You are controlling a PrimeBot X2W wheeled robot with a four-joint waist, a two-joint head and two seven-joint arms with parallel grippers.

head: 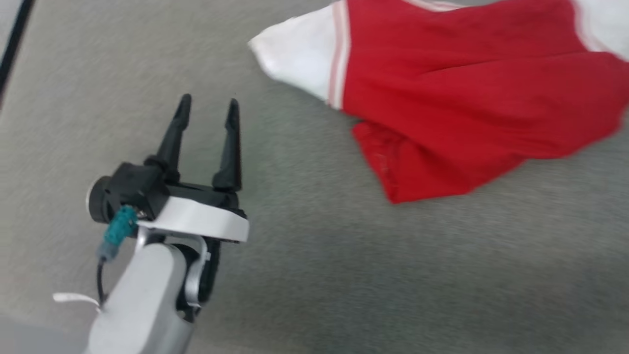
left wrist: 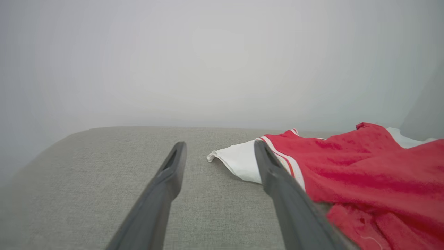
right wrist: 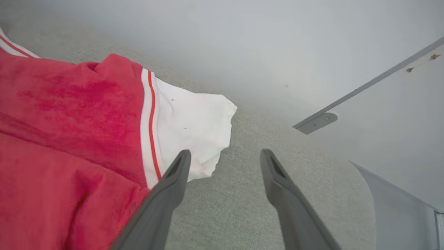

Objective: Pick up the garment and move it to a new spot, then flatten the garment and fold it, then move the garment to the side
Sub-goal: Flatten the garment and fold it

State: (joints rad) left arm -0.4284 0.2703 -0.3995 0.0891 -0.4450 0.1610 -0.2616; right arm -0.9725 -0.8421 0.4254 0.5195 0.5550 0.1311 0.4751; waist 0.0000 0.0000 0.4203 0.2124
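Observation:
The garment (head: 467, 98), a red jersey with white sleeves and striped trim, lies crumpled on the grey fabric surface at the upper right of the head view. My left gripper (head: 209, 105) hovers open to its left, clear of the cloth, with nothing between its fingers. In the left wrist view the garment (left wrist: 364, 184) lies to the right of the left gripper (left wrist: 218, 146), one white sleeve (left wrist: 239, 161) reaching toward the gap. In the right wrist view my right gripper (right wrist: 224, 154) stands open and empty beside the other white sleeve (right wrist: 190, 128) of the garment (right wrist: 69, 139).
The grey fabric surface (head: 344, 275) stretches wide below and left of the jersey. Its rounded far edge (left wrist: 114, 129) meets a pale wall. A grey strip with a bracket (right wrist: 317, 121) runs along the wall at the right.

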